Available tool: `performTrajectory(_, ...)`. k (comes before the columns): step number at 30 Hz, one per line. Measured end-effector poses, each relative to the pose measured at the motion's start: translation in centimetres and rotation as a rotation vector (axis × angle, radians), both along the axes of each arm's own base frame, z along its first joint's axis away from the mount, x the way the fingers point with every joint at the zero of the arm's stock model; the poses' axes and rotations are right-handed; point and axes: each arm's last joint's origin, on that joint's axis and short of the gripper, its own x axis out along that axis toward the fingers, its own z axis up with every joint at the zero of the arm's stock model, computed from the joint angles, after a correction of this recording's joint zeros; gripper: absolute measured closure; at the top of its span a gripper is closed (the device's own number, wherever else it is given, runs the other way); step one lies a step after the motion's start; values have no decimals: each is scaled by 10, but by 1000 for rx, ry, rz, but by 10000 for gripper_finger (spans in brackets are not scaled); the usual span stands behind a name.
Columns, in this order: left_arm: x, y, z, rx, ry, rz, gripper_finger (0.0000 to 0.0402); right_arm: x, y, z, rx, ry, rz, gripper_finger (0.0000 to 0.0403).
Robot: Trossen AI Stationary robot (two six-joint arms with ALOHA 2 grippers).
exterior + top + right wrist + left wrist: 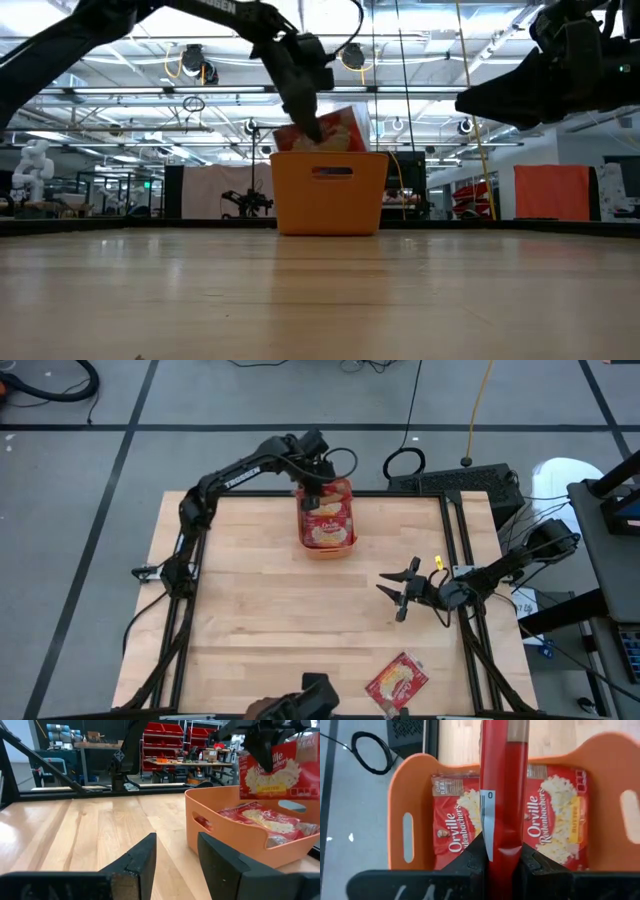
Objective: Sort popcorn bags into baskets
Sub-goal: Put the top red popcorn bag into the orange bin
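The orange basket [326, 547] stands at the middle of the table's far edge, with popcorn bags [555, 827] lying flat inside, label up. My left gripper [314, 488] hovers over it, shut on one more red bag [272, 770]. That bag shows edge-on in the left wrist view [501, 795]. Another bag [397, 682] lies flat on the table by the near edge, right of centre. My right gripper [401, 589] is open and holds nothing. It hovers right of centre, pointing toward the basket [235, 827]. My left gripper [502, 852] pinches the bag between its two fingers [470, 862] at the bag's upper edge [500, 840], coming from above and pointing down. The bag hangs upright below the fingers, lifted clear, over the flat bags. Its lower end [335, 140] dips to the basket's rim.
A black frame rail [455, 560] runs along the table's right side, close to my right arm. A dark device [305, 703] sits at the near edge. Bare wood [270, 610] lies between the basket and the loose bag. Cables and a black box [450, 478] lie beyond the far edge.
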Motion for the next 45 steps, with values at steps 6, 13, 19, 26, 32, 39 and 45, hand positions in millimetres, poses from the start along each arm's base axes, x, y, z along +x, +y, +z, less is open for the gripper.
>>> performTrajectory(6,5,9,-22,-32,48,6,355,0,0,0,3,1,0,268)
performTrajectory(13,6,8,-34,-43,106,-18,355,0,0,-1,0,7,0,268)
performTrajectory(19,6,8,-33,-37,103,-14,355,0,0,-2,-4,16,0,268)
performTrajectory(26,7,8,-33,-33,101,-15,354,0,0,-2,-7,21,1,268)
performTrajectory(32,9,6,-33,-30,98,-17,327,0,0,-2,-7,22,1,268)
performTrajectory(39,15,11,-30,54,62,60,245,0,0,-3,-9,27,0,268)
performTrajectory(45,22,10,-27,94,16,66,216,0,0,-4,2,34,-1,268)
